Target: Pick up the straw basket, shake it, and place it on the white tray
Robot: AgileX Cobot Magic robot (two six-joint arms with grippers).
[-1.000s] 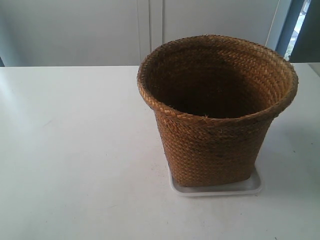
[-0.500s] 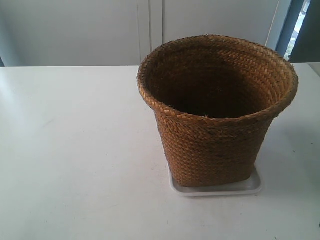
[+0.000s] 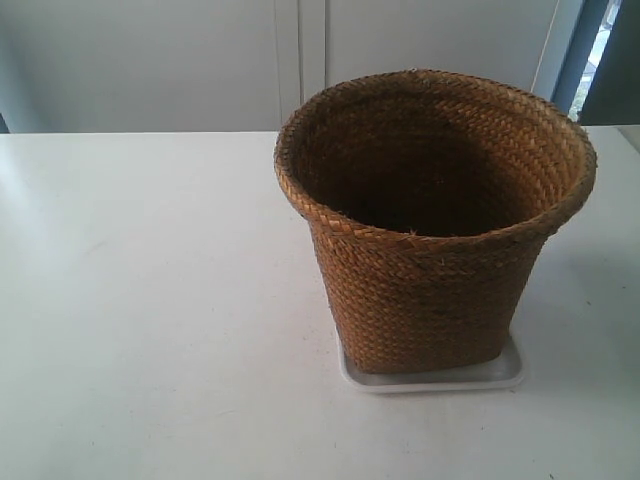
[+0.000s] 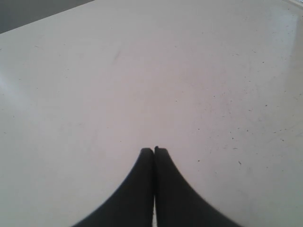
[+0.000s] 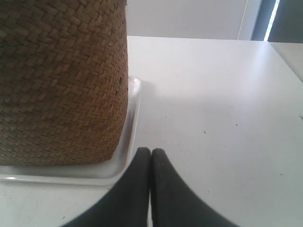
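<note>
Straw-brown and upright, the straw basket point(image 3: 430, 300) stands with its base inside the white tray point(image 3: 505, 372) on the desk point(image 3: 150, 300). Nothing about it has shifted over the last second: same spot, same level stance. Neither arm shows in the exterior view. The left fingers point(image 4: 137, 194) are pressed together over bare desk, holding nothing. The right fingers point(image 5: 165, 194) are likewise closed and empty, just beside the tray's corner and apart from the basket wall. With the basket seated on the tray and both arms clear, the task looks either finished or not yet begun; I cannot tell which.
</note>
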